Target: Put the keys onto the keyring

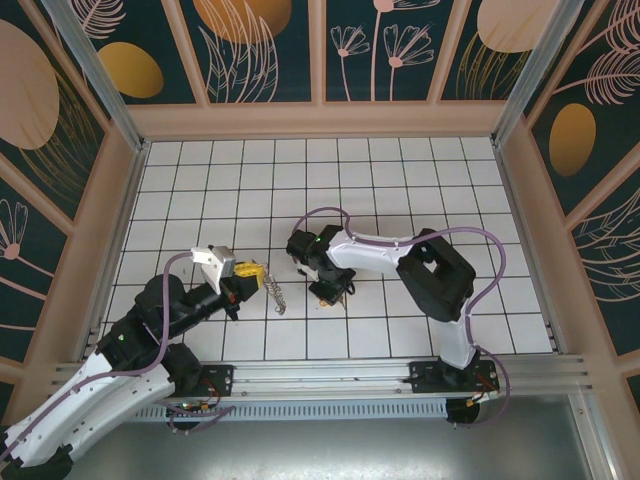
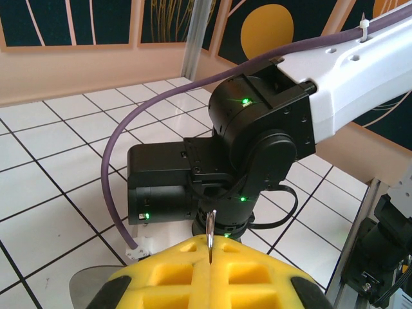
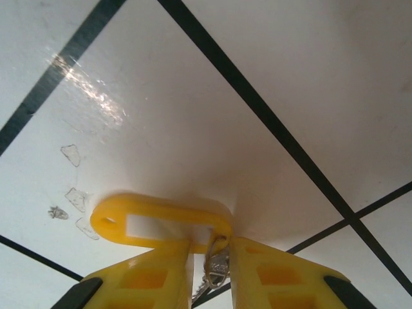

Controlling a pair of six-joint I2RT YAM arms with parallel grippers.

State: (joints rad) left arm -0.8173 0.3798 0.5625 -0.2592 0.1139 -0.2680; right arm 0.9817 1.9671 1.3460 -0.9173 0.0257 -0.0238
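The left gripper is pressed fully together on a thin metal wire, which I take for the keyring; in the left wrist view the wire stands upright out of the seam between the yellow pads, presented edge-on toward the right arm. From above, the keyring hangs down from that gripper, which is held high over the tiles; the view is too small to tell whether anything already hangs on it. Holding it pinched at one end looks meant to keep the loop steady while the other arm brings a key to it.

The right gripper points straight down at the surface. In its own view the right gripper stands narrow, its yellow fingers on either side of a small silvery piece, probably one of the keys with its link; I cannot tell whether the pads actually pinch it. A yellow tag with a white label lies flat on the tile, joined to that piece and touching the left finger; the steep approach suits lifting so slim a thing off a flat surface. Threading is not yet done.
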